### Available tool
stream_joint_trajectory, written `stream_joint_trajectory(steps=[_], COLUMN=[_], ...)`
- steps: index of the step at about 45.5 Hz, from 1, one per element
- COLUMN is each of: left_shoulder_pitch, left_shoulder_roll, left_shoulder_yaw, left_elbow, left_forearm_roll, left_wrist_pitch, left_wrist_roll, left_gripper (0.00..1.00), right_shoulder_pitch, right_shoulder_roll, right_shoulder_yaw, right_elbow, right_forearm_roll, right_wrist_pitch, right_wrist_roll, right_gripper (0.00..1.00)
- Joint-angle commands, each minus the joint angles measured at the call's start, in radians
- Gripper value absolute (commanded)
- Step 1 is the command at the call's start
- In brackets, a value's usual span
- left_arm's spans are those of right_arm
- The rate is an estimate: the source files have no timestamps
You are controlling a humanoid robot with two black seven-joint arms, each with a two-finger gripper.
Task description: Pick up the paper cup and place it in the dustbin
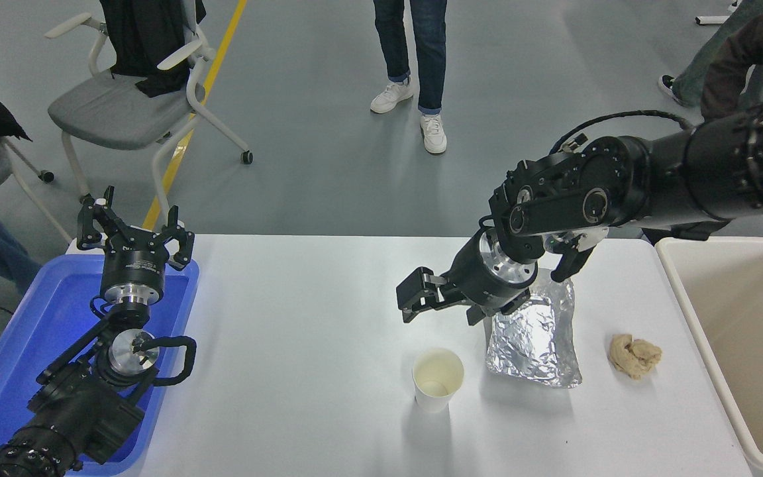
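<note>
**Right gripper held above the table, beyond an upright paper cup**

A white table (302, 344) is seen from above. The paper cup (438, 379) stands upright on it, near the middle and towards the near edge, its pale cream inside showing. Nothing touches the cup. Just to its right lies a crumpled silver foil tray (535, 344), and further right a crumpled beige paper wad (634, 355) rests on the tabletop. The dustbin (719, 371), large and cream-white, is set at the table's right end, well apart from the cup.

The right arm is stretched in from the right edge, partly covering the far end of the foil tray. The right gripper (424, 306) is held above the table, beyond the cup and about in line with it, with its fingers spread apart and nothing between them.

The left gripper (135, 228) is parked at the lower left over a blue plastic tray (30, 331), its fingers splayed and empty.

Beyond the table, a person's legs (414, 59) and a grey chair (123, 106) are seen on the floor.
</note>
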Motion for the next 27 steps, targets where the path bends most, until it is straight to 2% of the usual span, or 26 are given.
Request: stream_joint_trajectory(steps=[1, 13, 20, 23, 27], left_shoulder_pitch=[0.000, 0.000, 0.000, 0.000, 0.000], left_shoulder_roll=[0.000, 0.000, 0.000, 0.000, 0.000], left_shoulder_yaw=[0.000, 0.000, 0.000, 0.000, 0.000], left_elbow=[-0.001, -0.001, -0.001, -0.001, -0.001], left_forearm_roll=[0.000, 0.000, 0.000, 0.000, 0.000], left_wrist_pitch=[0.000, 0.000, 0.000, 0.000, 0.000], left_wrist_roll=[0.000, 0.000, 0.000, 0.000, 0.000], left_gripper=[0.99, 0.99, 0.99, 0.99, 0.99], right_shoulder_pitch=[-0.141, -0.249, -0.304, -0.338, -0.378], right_shoulder_roll=[0.000, 0.000, 0.000, 0.000, 0.000], right_shoulder_yaw=[0.016, 0.018, 0.018, 0.018, 0.019], right_elbow=[-0.052, -0.089, -0.132, -0.164, -0.201], right_forearm_roll=[-0.087, -0.182, -0.192, -0.212, -0.245], right_wrist_pitch=[-0.071, -0.126, -0.139, -0.142, -0.155], right_wrist_roll=[0.001, -0.001, 0.001, 0.001, 0.001], right_gripper=[1.00, 1.00, 1.00, 0.96, 0.86])
